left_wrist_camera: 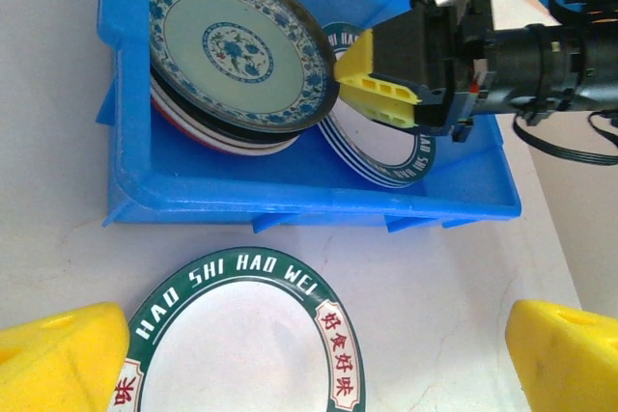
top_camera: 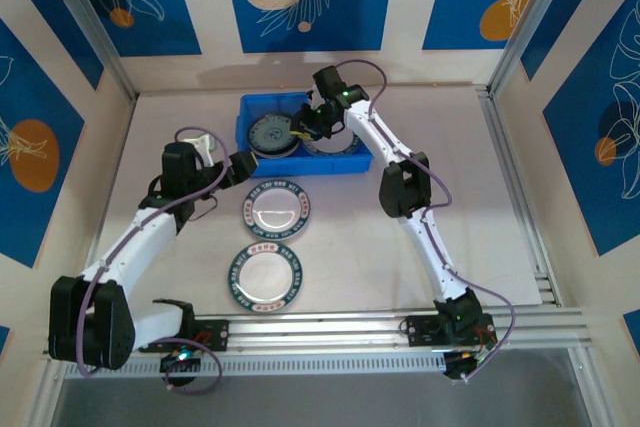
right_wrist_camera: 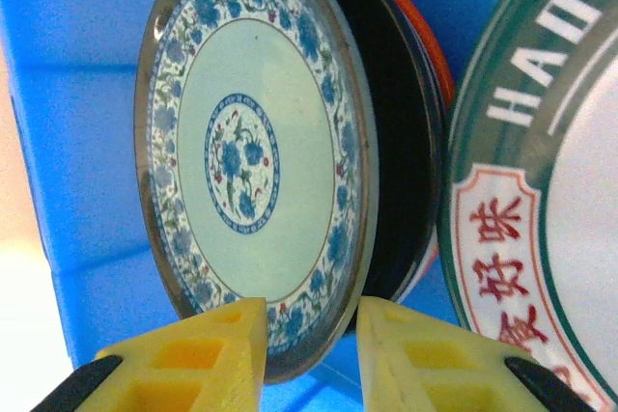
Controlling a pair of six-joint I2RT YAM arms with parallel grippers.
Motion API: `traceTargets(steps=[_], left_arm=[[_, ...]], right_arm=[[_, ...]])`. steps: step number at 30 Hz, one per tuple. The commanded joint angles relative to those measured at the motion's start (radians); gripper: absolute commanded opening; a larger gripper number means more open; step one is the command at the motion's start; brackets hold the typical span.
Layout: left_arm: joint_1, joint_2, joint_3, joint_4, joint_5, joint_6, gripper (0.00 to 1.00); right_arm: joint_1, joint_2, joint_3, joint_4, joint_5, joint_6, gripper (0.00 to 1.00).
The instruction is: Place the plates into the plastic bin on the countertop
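Fingers [right_wrist_camera: 222, 354] of the right gripper [top_camera: 305, 125] are part open at the rim of a blue-floral plate [left_wrist_camera: 237, 45], with one yellow pad on each side of its edge. That plate sits on top of a stack of plates [left_wrist_camera: 227, 137] in the left half of the plastic bin [left_wrist_camera: 126, 142] and looks slightly tilted. Its edge by the gripper is toward the bin's middle. In the bin's right half, a green-rimmed lettered plate [left_wrist_camera: 386, 156] lies partly under the gripper.

The right arm [top_camera: 425, 232] rises from its base well in front of the bin and bends at an elbow off the bin's near right corner. Its forearm stretches up and left, so the wrist hangs above the bin's centre.

The left gripper [top_camera: 243, 162] hovers just in front of the bin's near left corner, its fingers spread wide and holding nothing. The left arm [top_camera: 130, 247] climbs from its base to an elbow left of the bin, then turns right toward it.

On the worktop [top_camera: 450, 147], a second lettered plate [top_camera: 277, 207] lies flat just in front of the bin's near wall. In the left wrist view it shows between the spread fingers. A third lettered plate [top_camera: 266, 274] lies farther from the bin, close to the second but not touching it.
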Motion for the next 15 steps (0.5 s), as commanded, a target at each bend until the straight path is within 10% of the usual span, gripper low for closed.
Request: traceTargets(steps=[1,15], left_arm=[[0.015,0.014,0.001,0.026,0.017,0.021,1.00],[0.014,-0.066,-0.018,-0.077,0.002,0.059,1.00]], right_arm=[[-0.015,-0.151,-0.042,-0.023,0.005,-0.045,0.32],[0.021,-0.575,-0.563,0.126,0.081,-0.136,0.31]])
